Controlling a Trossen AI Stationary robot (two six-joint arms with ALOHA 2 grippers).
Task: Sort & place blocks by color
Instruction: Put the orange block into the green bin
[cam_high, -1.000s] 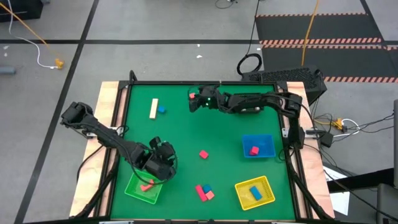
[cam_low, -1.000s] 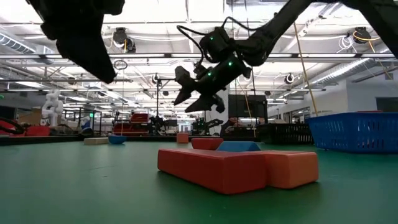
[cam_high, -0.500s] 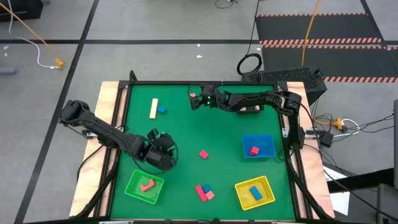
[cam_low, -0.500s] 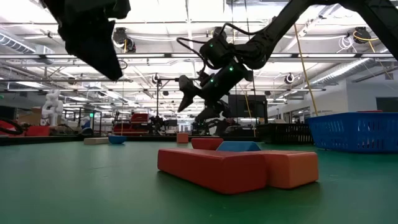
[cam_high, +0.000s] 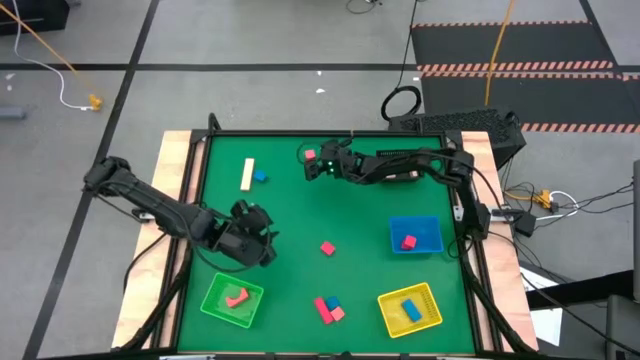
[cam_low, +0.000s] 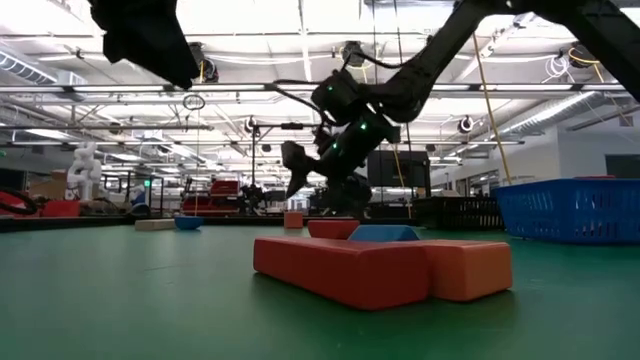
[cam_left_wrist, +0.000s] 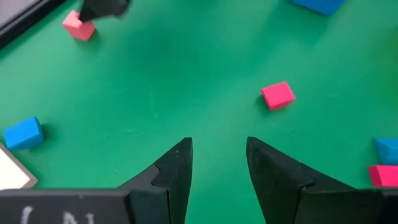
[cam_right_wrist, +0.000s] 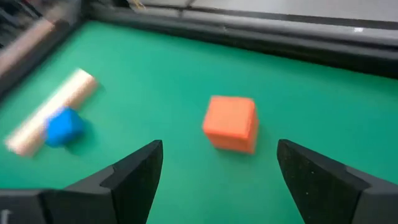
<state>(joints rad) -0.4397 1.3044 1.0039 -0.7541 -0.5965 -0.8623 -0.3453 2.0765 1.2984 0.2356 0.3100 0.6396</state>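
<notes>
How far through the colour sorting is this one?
Partly done: one red block lies in the green tray, one in the blue tray, a blue one in the yellow tray. In hand: the open right gripper nears a pink cube. The left gripper holds nothing. Left: the cream bar and other loose blocks.

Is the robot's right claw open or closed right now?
Open. The right gripper has its two dark fingers spread wide apart, with the red block on the mat ahead, untouched.
</notes>
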